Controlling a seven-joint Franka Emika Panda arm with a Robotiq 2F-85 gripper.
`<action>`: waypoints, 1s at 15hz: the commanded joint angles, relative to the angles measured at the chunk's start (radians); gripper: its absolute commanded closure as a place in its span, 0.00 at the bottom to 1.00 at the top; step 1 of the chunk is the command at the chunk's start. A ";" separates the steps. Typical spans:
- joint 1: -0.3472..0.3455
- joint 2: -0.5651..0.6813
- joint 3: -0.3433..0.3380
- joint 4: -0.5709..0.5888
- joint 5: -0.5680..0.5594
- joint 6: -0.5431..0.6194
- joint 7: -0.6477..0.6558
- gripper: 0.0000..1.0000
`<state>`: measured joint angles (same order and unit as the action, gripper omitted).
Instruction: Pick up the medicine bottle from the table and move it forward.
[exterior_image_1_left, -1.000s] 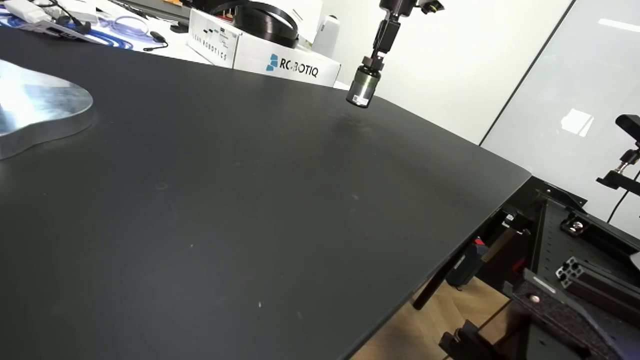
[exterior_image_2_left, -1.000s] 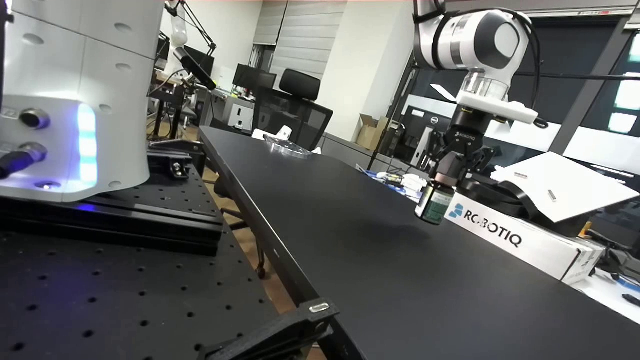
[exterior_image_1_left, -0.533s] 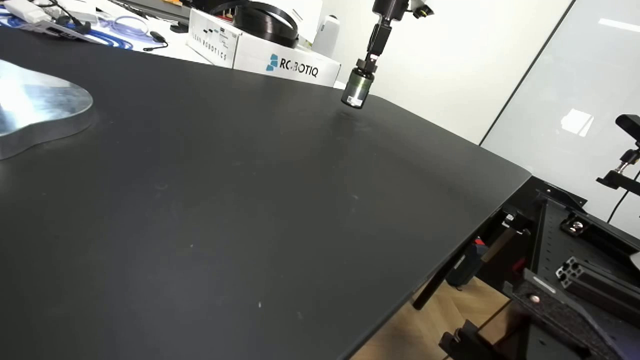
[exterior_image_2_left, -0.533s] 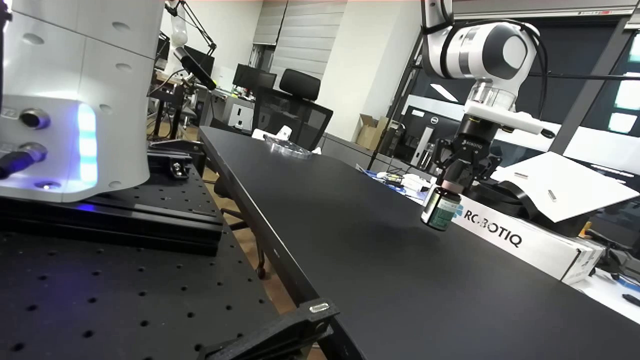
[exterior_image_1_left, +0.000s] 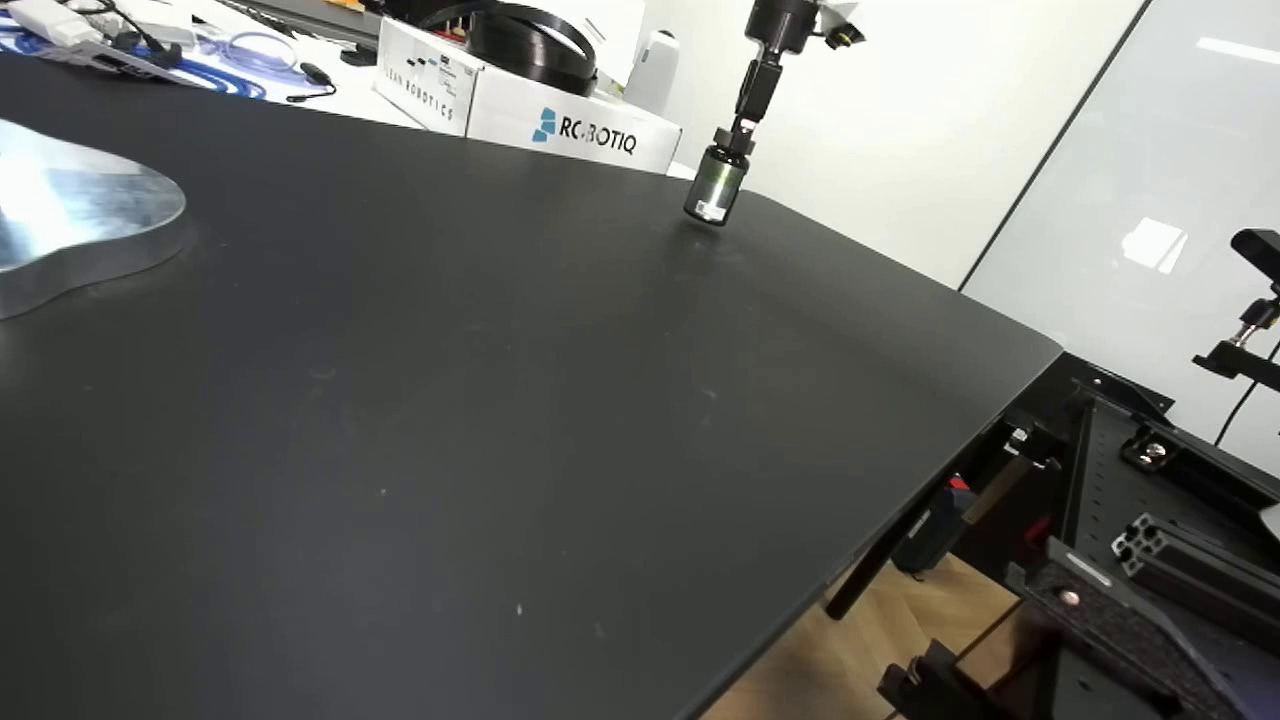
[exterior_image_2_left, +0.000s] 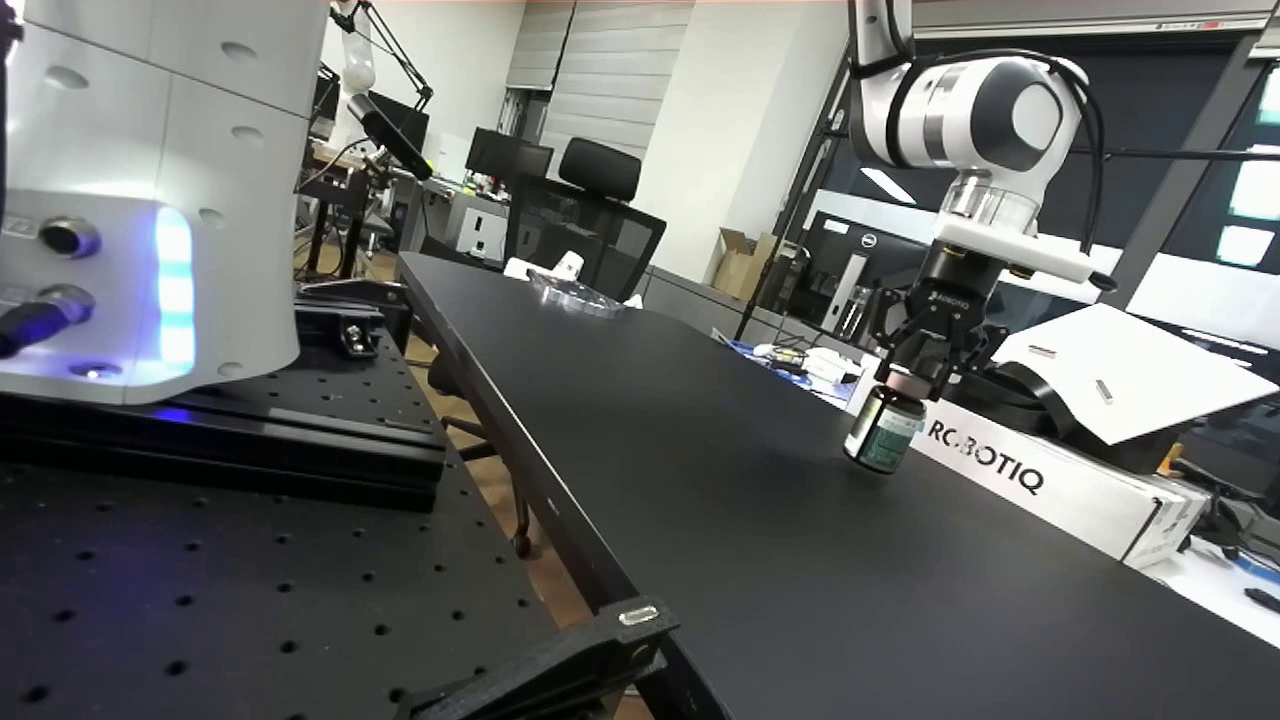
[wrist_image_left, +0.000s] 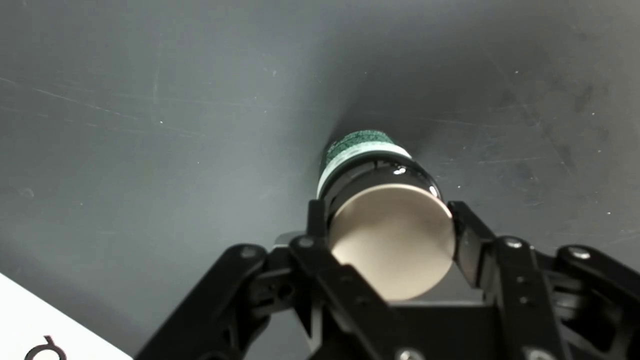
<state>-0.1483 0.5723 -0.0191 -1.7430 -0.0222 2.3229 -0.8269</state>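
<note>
- The medicine bottle (exterior_image_2_left: 886, 430) came lower over the desk (exterior_image_1_left: 450, 400); in both exterior views it sat further down than a second earlier.
- In an exterior view, the arm (exterior_image_2_left: 975, 115) and end effector (exterior_image_2_left: 908, 382) shifted down and right, bringing the bottle, as seen there, closer to the lettering (exterior_image_2_left: 985, 457) on the white box (exterior_image_2_left: 1090, 505).
- In an exterior view, the bottle moved left and a white piece (exterior_image_1_left: 837, 14) came into sight at the top edge.

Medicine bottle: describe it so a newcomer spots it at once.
Start at the big black table, with a white ROBOTIQ box alongside one edge. Near that box, the tool grips the medicine bottle, upright. Unlike the box, it is a small dark cylinder with a green label and a beige cap.
</note>
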 joint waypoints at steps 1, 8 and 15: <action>-0.017 0.021 0.016 0.036 -0.009 -0.010 0.021 0.64; -0.020 -0.060 0.026 -0.008 -0.002 -0.019 0.013 0.00; -0.016 -0.143 0.019 -0.031 -0.006 -0.025 -0.007 0.00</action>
<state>-0.1583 0.4287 -0.0069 -1.7762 -0.0238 2.3000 -0.8366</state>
